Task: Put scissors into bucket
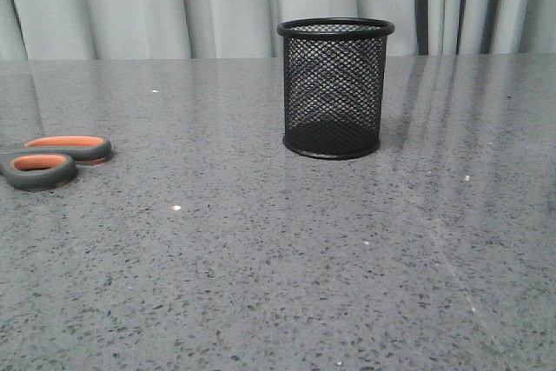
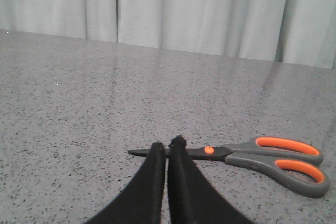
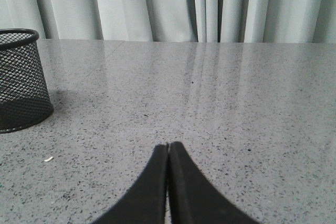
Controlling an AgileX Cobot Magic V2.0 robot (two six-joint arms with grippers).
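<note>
No readable text, label, brand, number or sign anywhere in the three views. Nothing printed on the scissors (image 2: 252,156), neither on the orange-lined handles nor on the dark blades; only a plain orange pivot screw. Nothing lettered on the black wire-mesh bucket (image 1: 335,89), its rim or its base. No marking on the speckled grey tabletop (image 1: 278,267), only pale flecks. No writing on the grey curtain (image 3: 173,3) behind.
</note>
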